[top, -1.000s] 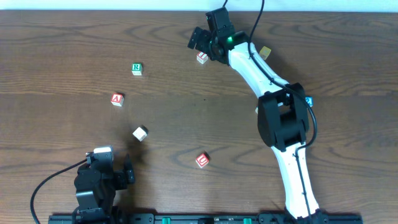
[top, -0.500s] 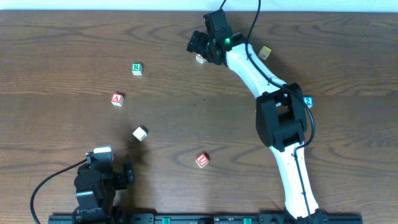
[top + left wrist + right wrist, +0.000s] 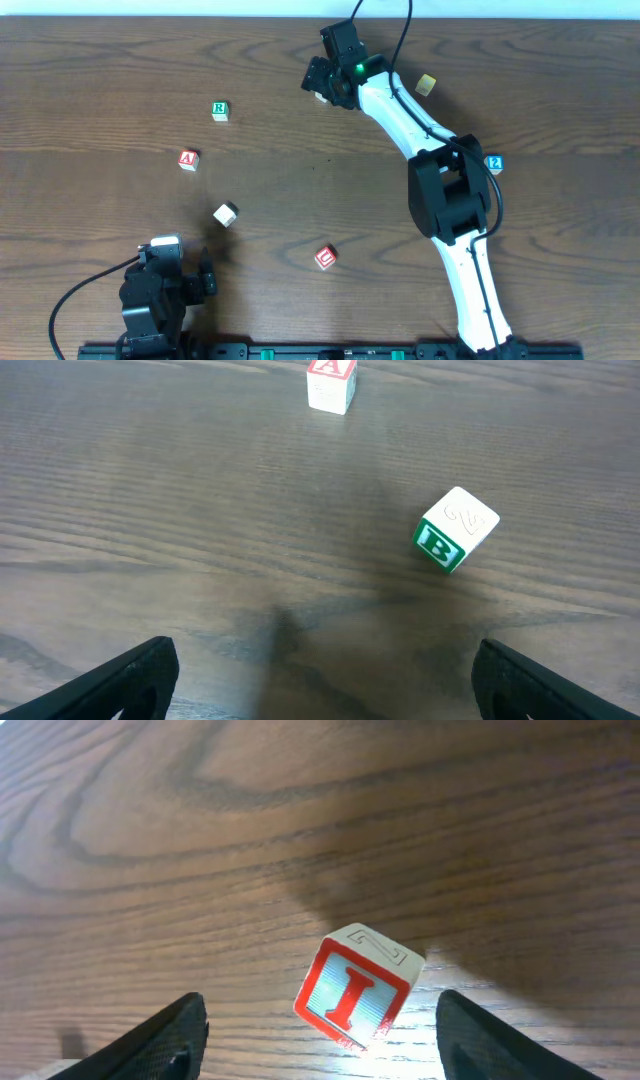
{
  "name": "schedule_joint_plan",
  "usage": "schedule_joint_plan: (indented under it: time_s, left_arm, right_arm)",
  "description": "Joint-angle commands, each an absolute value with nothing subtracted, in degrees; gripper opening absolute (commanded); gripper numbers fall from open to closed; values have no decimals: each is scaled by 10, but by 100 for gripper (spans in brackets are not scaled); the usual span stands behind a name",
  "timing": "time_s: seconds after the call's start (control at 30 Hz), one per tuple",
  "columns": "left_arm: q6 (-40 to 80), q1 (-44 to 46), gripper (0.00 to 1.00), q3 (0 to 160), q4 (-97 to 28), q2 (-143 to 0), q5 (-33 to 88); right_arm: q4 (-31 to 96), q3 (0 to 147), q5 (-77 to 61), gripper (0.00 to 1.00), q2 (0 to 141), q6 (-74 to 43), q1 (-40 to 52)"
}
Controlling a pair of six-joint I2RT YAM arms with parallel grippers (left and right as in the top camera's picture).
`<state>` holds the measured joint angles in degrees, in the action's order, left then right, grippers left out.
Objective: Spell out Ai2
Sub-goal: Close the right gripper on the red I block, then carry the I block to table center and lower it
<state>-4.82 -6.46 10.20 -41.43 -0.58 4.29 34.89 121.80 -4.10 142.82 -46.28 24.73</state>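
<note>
step: grasp I block [image 3: 355,990], far tabletop | right claw [image 3: 318,80] released, poised over it | block seems skewed: square wrist to its faces, lower, then clench | left claw [image 3: 320,670] released, near

Red-lettered I block [image 3: 357,993], wood-grain table [image 3: 200,840]

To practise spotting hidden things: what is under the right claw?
The red I block lies on the wooden table between the open right claw fingers, neither touching it. Overhead, the claw covers almost all of it.
</note>
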Motion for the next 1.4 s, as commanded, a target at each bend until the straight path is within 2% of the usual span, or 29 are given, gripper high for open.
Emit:
schedule_joint_plan:
  time_s: [0.0,0.23,0.5,0.8,1.0,1.37]
  left_arm:
    - [-56,-67,95,93,-421,-3,41]
    - [-56,-67,95,93,-421,-3,41]
    - [-56,-67,95,93,-421,-3,41]
    - [-56,-67,95,93,-421,-3,41]
    - [-56,-67,95,93,-421,-3,41]
    - [-56,-67,95,93,-421,-3,41]
  right_arm:
    - [350,1226,-30,72,1442,-471,252]
    - [350,1226,-30,71,1459,-493,252]
    - [343,1226,-27,56,1460,-493,251]
    - [340,1226,-19,53,1463,-470,251]
    - [341,1226,-19,43,1463,-455,251]
    - [357,1226,-19,40,1463,-401,251]
